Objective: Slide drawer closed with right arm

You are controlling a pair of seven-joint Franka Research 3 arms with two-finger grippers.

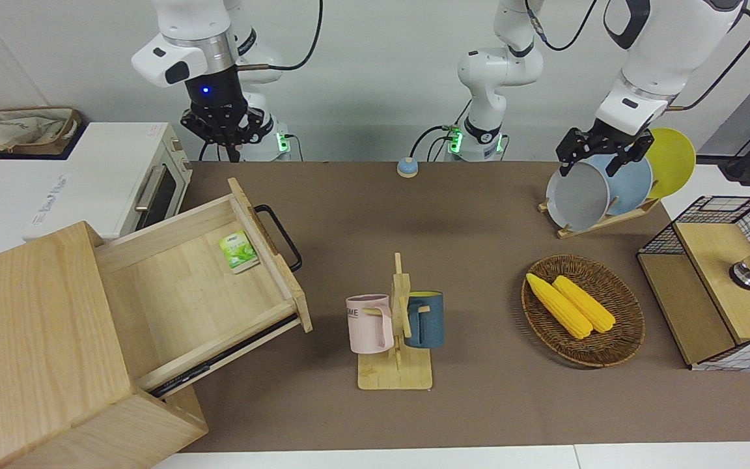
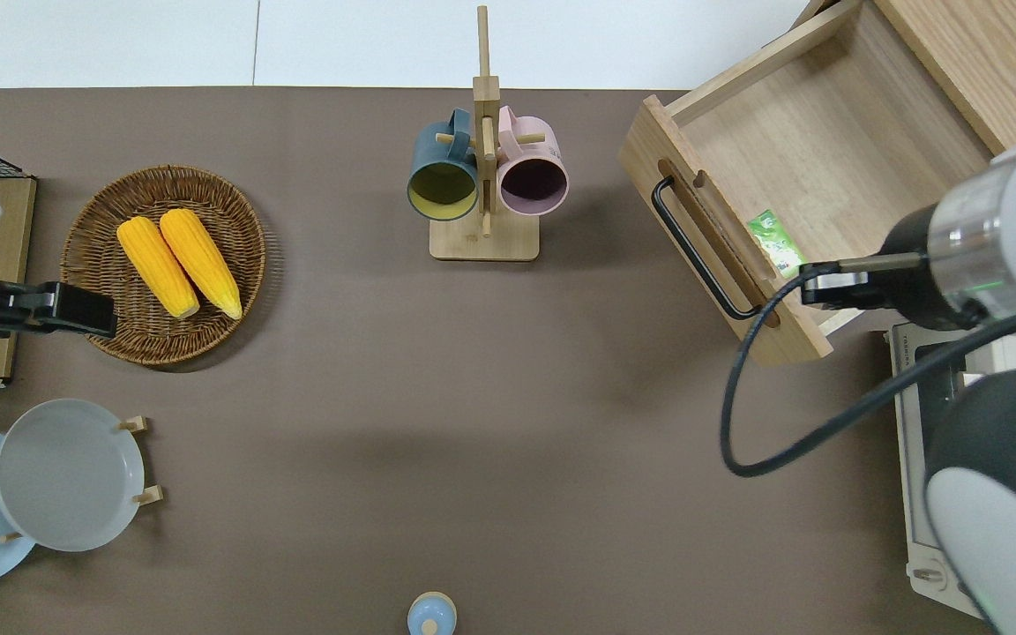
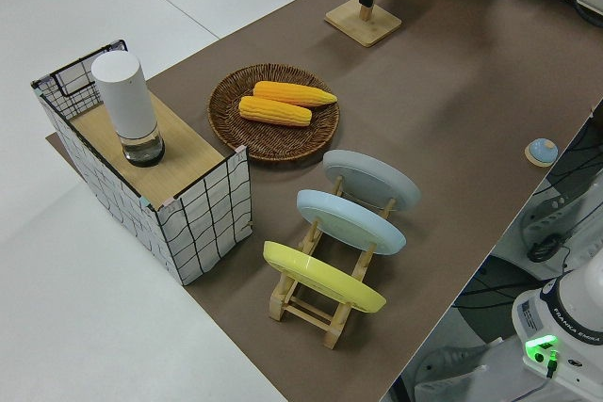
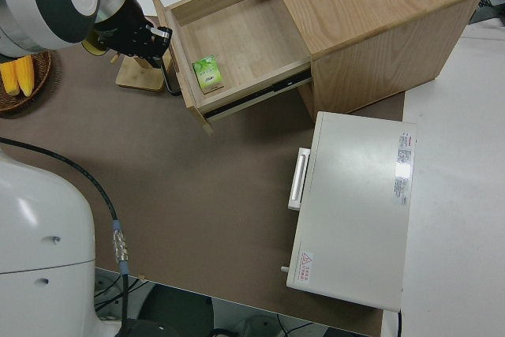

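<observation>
At upper right of the overhead frame, the drawer [image 2: 812, 145] stands open; rigid wood, push its black handle [image 2: 698, 251]. Right hand [image 1: 224, 138] empty, closed.

The drawer [image 1: 186, 286] is pale light wood with a black bar handle [image 1: 280, 236], and the packet [image 1: 238, 251] lying in it is green and white. Beside the drawer, the mug rack [image 1: 398, 339] carries a pink mug [image 1: 370, 324] and a dark blue mug [image 1: 424, 318] with a yellow inside. The woven basket [image 1: 616, 348] is brown, holding two yellow corn cobs [image 1: 570, 304]. The table mat [image 1: 466, 215] is plain brown.
</observation>
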